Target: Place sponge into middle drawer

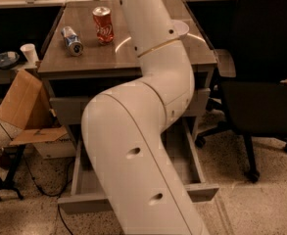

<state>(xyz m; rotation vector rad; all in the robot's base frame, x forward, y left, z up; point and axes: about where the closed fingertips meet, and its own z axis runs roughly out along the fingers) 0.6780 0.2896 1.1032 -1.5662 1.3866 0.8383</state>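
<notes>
Our end effector lay beyond the top edge, above where our white arm [148, 131] rose, so we could not tell its state, and the sponge was hidden from us. The arm crossed the surface [99, 55] and partly hid a white bowl [183, 28]. To its left stood a red can [103, 24] with white script we could not read, beside a tipped silver-blue can [72, 34]. Below, the middle drawer [202, 192] stood pulled out.

Arm [133, 151] smooth wht plastic; tabletop [104, 58] glossy wood; red can [103, 25] shiny metal; box [20, 99] matt cardbd; jaws off-frame, top.
</notes>
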